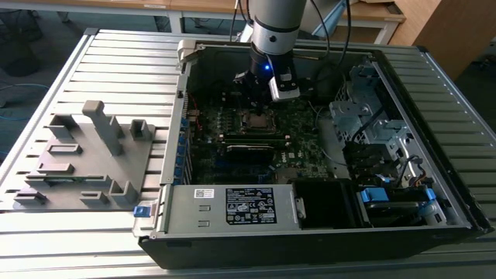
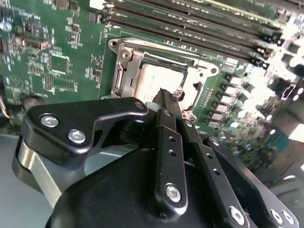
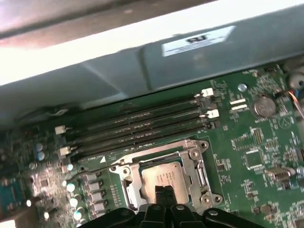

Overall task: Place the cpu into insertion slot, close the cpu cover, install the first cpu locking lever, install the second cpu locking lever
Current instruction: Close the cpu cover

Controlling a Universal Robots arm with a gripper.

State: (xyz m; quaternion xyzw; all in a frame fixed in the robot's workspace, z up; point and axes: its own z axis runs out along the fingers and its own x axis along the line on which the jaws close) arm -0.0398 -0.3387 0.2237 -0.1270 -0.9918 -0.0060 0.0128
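Observation:
The cpu (image 2: 154,80) (image 3: 164,175) lies flat in the insertion slot (image 1: 256,120) on the green motherboard, its silver-grey top showing. The cpu cover (image 2: 135,54) (image 3: 192,154), a silver metal frame, lies down around the chip with the chip visible through its cut-out. My gripper (image 2: 167,95) (image 3: 165,194) (image 1: 258,106) hangs directly over the socket. Its black fingers are pressed together with nothing between them, and the tips sit just above one edge of the chip. I cannot make out how the locking levers stand.
Long black memory slots (image 3: 137,126) (image 2: 190,19) run beside the socket. The open computer case holds a power supply box (image 1: 232,206) in front and a drive cage (image 1: 364,116) at the exterior view's right. A grey fixture (image 1: 85,157) stands on the slatted table.

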